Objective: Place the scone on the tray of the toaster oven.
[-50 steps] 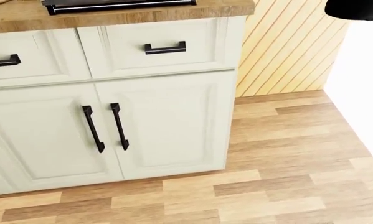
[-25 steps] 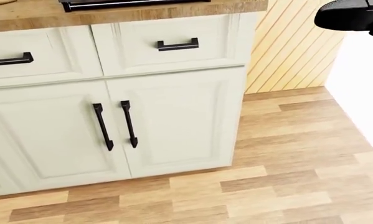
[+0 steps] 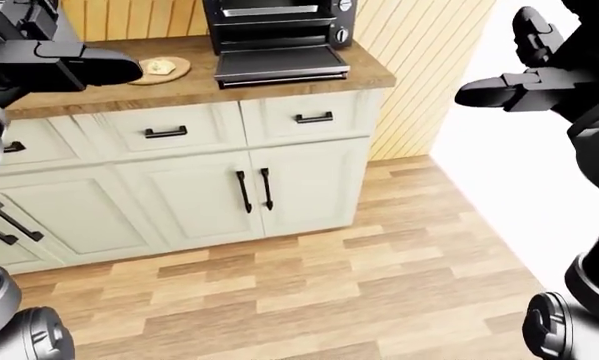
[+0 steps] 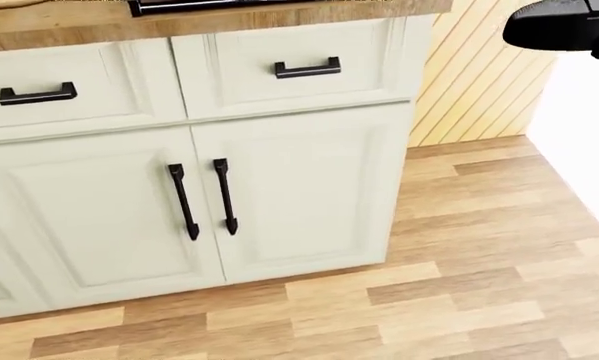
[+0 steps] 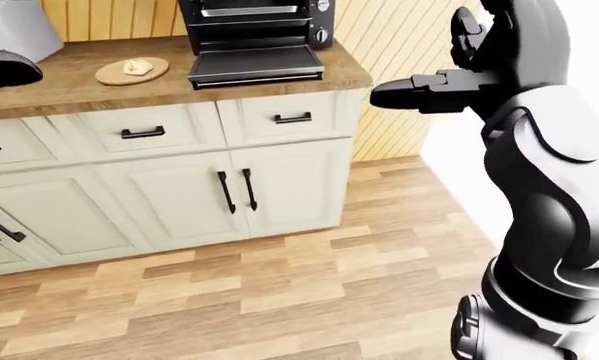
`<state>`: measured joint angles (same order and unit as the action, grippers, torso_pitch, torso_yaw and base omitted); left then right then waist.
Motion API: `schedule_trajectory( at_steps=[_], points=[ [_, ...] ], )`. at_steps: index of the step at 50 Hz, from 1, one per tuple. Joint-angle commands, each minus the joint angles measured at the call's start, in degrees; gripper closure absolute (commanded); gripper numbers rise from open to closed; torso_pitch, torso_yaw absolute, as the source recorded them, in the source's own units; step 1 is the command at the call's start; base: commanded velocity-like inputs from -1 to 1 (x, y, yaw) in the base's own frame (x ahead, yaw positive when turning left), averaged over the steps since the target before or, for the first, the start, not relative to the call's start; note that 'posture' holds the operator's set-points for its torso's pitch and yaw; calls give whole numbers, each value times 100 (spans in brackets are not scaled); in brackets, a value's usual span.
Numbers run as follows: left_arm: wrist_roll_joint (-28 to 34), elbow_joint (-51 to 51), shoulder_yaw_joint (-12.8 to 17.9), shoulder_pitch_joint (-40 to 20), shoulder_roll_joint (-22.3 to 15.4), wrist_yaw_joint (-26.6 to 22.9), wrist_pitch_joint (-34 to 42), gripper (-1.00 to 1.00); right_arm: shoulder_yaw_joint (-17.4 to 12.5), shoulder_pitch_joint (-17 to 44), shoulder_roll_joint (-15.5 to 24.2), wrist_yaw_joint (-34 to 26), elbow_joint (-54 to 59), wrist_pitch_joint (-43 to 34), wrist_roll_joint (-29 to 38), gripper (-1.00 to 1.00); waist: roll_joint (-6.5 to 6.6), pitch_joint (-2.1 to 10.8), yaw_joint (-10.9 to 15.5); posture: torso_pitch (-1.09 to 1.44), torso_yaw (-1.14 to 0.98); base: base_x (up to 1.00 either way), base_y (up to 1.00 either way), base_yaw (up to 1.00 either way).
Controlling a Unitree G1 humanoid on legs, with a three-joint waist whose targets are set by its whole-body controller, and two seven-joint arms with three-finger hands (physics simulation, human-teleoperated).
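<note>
The right robot hand (image 5: pixel 449 71) is glossy black, its blunt fingers spread open with one pointing toward the left of the right-eye view; it holds nothing and hangs in the air off the right end of the surface (image 5: pixel 74 86), which is a wood-grain slab. The left robot hand (image 3: pixel 74 64), also black and smooth, shows at the left edge of the left-eye view above the surface's left part; its fingers are extended and grip nothing. On the surface near its right end stands the toaster oven (image 3: pixel 279 22), a dark boxy appliance with round knobs down its right side. Its tray (image 3: pixel 279 66) is a flat dark rectangle pulled out to the surface's near edge. The scone (image 3: pixel 160 67), small, pale and lumpy, lies on a round wooden plate (image 3: pixel 179 73) just left of the tray, apart from it. Below are cream panelled cabinets (image 4: pixel 299 187) with slim black bar handles (image 4: pixel 307 69), and a plank floor (image 5: pixel 309 292) in mixed brown tones.
</note>
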<state>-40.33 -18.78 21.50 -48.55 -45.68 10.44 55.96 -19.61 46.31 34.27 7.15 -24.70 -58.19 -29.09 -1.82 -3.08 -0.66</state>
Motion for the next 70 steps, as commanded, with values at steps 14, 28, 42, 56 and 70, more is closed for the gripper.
schedule_trajectory(
  at_steps=[14,28,42,56,70],
  points=[
    [49,-48,230,-304,-160,6,-79,-100,1,256,53,-56,-17,194,95,-100,579,136,29,0,0,0,18,0],
    [142,-37,141,-225,-116,-26,-173,-100,-23,255,66,-58,-16,181,87,-100,-77,175,57,0,0,0,18,0],
    [175,-132,199,-238,-68,-64,-39,-100,-4,178,-12,-98,-77,165,139,-100,474,178,44,0,0,0,18,0],
    [271,-185,129,-152,37,-121,-85,-100,-257,266,-44,436,280,115,-355,-100,169,75,244,0,0,1,1,19],
    [284,-166,147,-209,23,-146,-43,-100,15,241,11,339,223,232,-11,-100,186,43,56,0,0,3,3,36]
  ],
)
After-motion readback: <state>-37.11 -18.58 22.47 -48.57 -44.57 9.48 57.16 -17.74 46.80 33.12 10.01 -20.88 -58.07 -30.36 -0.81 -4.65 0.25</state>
